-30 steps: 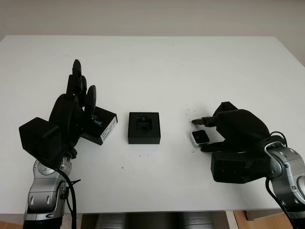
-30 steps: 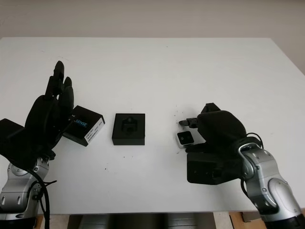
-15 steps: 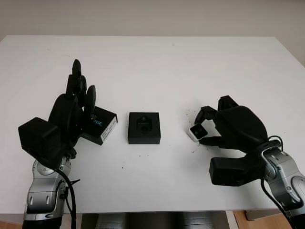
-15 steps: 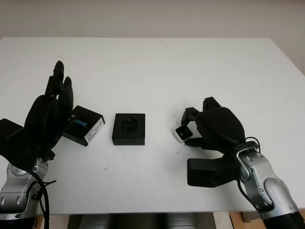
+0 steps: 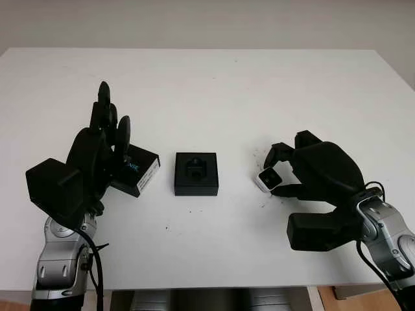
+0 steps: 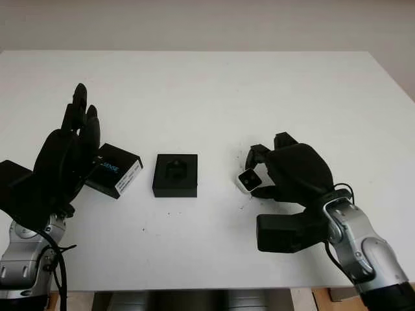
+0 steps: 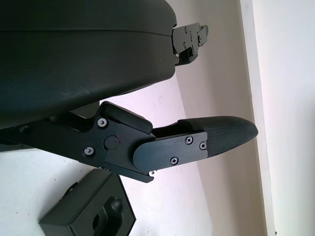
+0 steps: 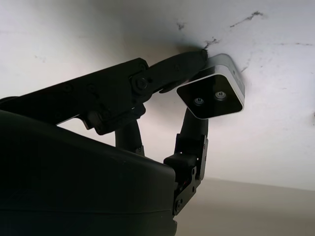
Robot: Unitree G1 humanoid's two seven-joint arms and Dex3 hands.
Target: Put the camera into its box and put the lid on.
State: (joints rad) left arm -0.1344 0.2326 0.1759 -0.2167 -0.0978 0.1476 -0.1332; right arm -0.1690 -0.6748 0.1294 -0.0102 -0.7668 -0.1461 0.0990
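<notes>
1. Right now the right hand [image 5: 295,175] is gripping the small white camera [image 5: 267,179] between its fingertips [image 8: 189,61], toward the right side of the white table [image 5: 214,91], with the camera tilted
2. Meanwhile the open black box [image 5: 196,173] is sitting near the table's middle, to the left of the camera and apart from it, its moulded recess facing up
3. Beside it the lid [image 5: 137,170], black with a white label, is lying just left of the box
4. Finally the left hand [image 5: 100,146] is hovering open at the lid's left edge, holding nothing
</notes>
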